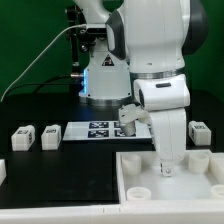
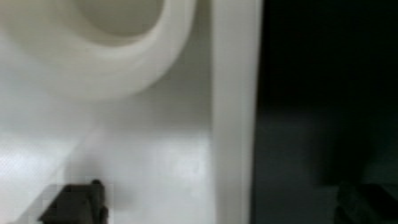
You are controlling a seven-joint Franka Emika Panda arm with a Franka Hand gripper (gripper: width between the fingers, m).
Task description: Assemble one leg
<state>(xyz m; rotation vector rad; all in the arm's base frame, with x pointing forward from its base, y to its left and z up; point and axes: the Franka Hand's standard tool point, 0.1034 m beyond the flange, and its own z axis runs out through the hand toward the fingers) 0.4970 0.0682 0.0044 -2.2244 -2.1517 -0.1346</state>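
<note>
The large white tray-like piece (image 1: 130, 170) lies at the front of the table. My gripper (image 1: 168, 166) reaches down onto its far wall. In the wrist view the gripper (image 2: 214, 205) straddles that wall (image 2: 233, 120), jaws wide apart and holding nothing. One dark finger (image 2: 71, 203) is inside the tray near a round socket (image 2: 107, 40); the other is barely visible against the dark table. Two legs (image 1: 22, 138) (image 1: 50, 135) lie at the exterior view's left and one (image 1: 200, 130) at its right. No fourth tagged leg (image 1: 128, 115) shows behind my arm.
The marker board (image 1: 100, 130) lies on the black table behind the tray. The arm's base (image 1: 100, 80) stands at the back with cables running to the exterior view's left. Another round socket (image 1: 140, 191) sits in the tray's floor.
</note>
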